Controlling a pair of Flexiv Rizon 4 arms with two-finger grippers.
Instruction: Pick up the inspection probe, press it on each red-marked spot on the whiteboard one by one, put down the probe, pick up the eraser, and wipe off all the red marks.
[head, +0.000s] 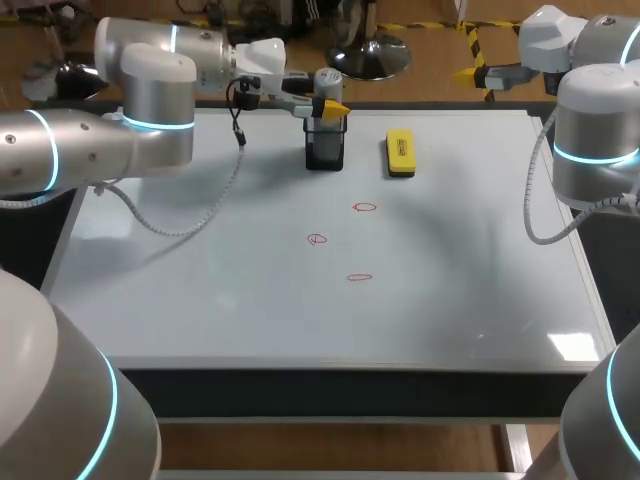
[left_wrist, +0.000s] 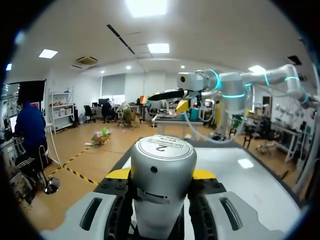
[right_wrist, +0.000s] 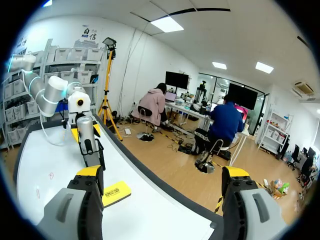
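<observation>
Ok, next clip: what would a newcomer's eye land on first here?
The silver cylindrical inspection probe fills the left wrist view, clamped in the left gripper at the open black holder near the whiteboard's far edge. After that, the yellow block eraser lying beside that holder, and three small red marks mid-board.
</observation>
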